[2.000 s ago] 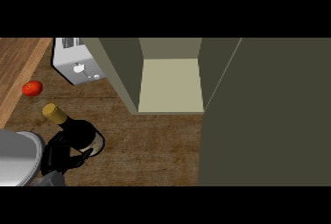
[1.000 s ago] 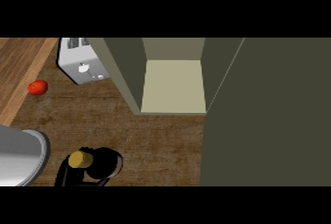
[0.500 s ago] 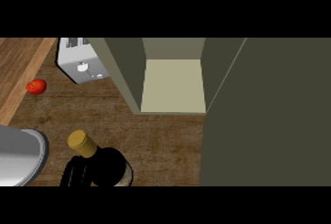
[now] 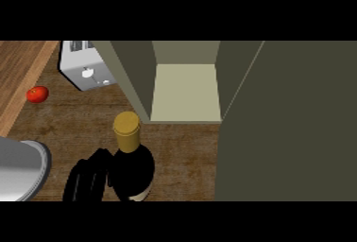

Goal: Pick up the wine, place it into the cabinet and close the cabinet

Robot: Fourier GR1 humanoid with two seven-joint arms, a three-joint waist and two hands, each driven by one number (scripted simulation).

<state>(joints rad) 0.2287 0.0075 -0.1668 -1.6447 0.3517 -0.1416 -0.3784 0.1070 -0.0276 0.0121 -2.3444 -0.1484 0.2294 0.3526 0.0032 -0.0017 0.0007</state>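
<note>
Glossy dark glass wine bottle [image 4: 134,168]; matt wood-grain counter [image 4: 181,156]; metal toaster [image 4: 85,72].

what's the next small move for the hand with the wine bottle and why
Probably carry the wine bottle up and to the right toward the open cabinet. The left hand has its fingers curled round the bottle, whose cork end sits just below and left of the cabinet's front edge, not yet in line with the pale shelf inside.

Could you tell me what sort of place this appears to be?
Most likely a kitchen: a wooden counter holds a toaster, beside an open cabinet, and the left hand holds a wine bottle.
</note>
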